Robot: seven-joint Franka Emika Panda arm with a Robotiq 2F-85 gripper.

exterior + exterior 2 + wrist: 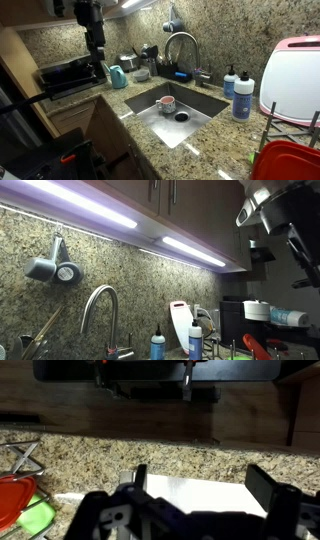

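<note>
Sink, a steel basin let into the granite counter, lies with its long axis along the back wall. It runs from the end by the black appliance toward the end by the dish rack, and its open mouth faces up. Inside it a small cup stands mouth up, just beside the dark drain. The gripper hangs in the air above the counter, toward the appliance end in an exterior view, touching nothing. It is released and empty: in the wrist view its fingers stand far apart over speckled granite and a pale patch. A curved faucet rises behind the basin. Two soap bottles stand near its rack end, and a red plastic piece lies by the rack.
</note>
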